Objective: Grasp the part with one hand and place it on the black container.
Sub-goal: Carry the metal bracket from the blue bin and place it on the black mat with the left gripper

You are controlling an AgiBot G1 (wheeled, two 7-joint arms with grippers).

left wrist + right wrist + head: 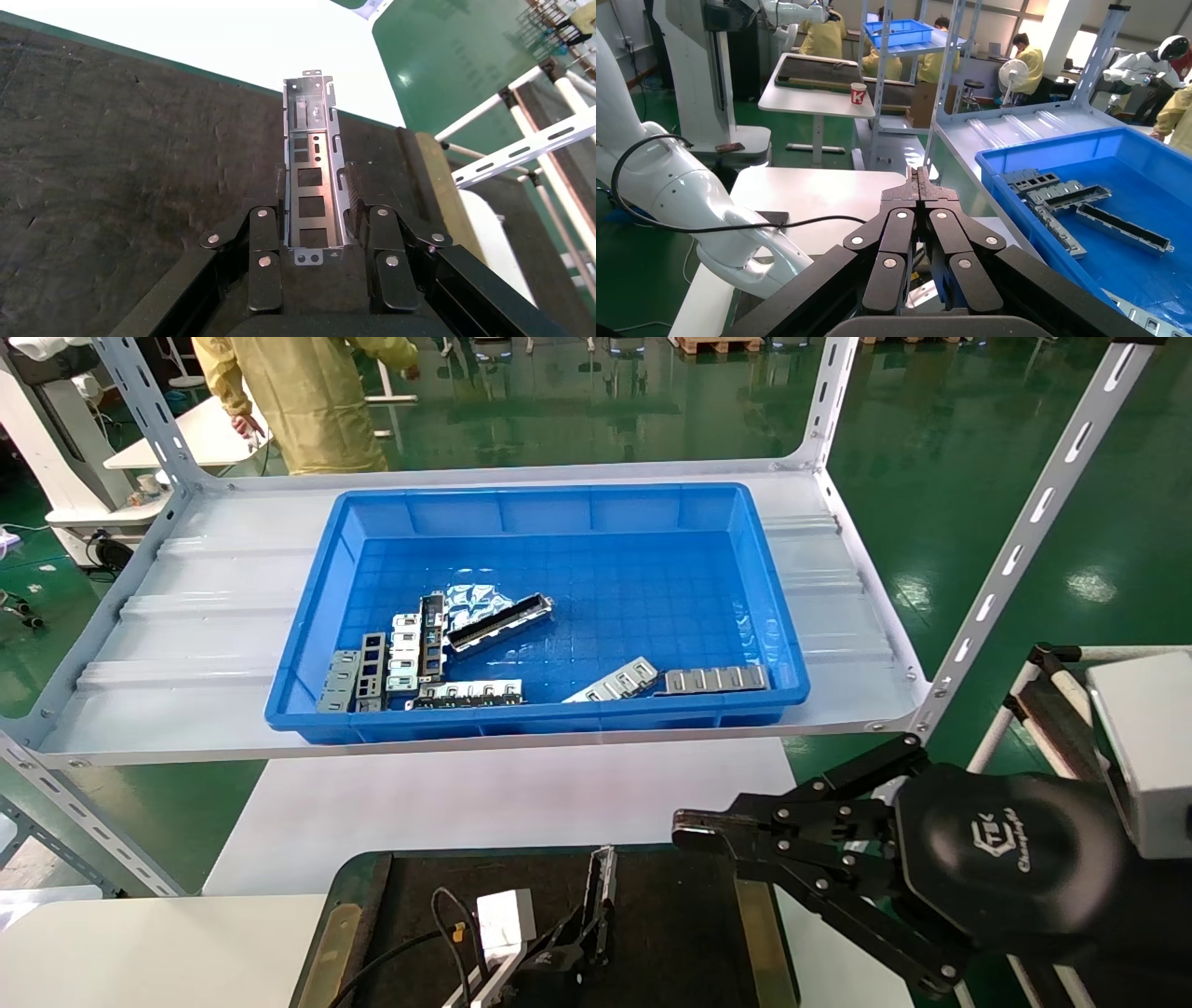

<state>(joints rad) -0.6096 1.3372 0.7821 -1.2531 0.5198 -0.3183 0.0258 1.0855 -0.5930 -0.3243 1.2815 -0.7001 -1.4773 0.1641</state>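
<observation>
The part (313, 175), a silver-grey metal channel with square holes and small end tabs, sits between the fingers of my left gripper (316, 193), which is shut on it. It is held low over the black mat of the black container (105, 175). In the head view the part (603, 887) stands on edge over the container (419, 896) at the bottom centre, with my left gripper (577, 943) at its lower end. My right gripper (684, 829) is shut and empty, hovering at the container's right side; it also shows in the right wrist view (919, 175).
A blue bin (540, 500) on the grey shelf (186, 617) behind the container holds several metal parts, one a dark-slotted channel bar (500, 621). A slanted shelf upright (1024, 533) stands at the right. A person in yellow (307, 393) stands behind the shelf.
</observation>
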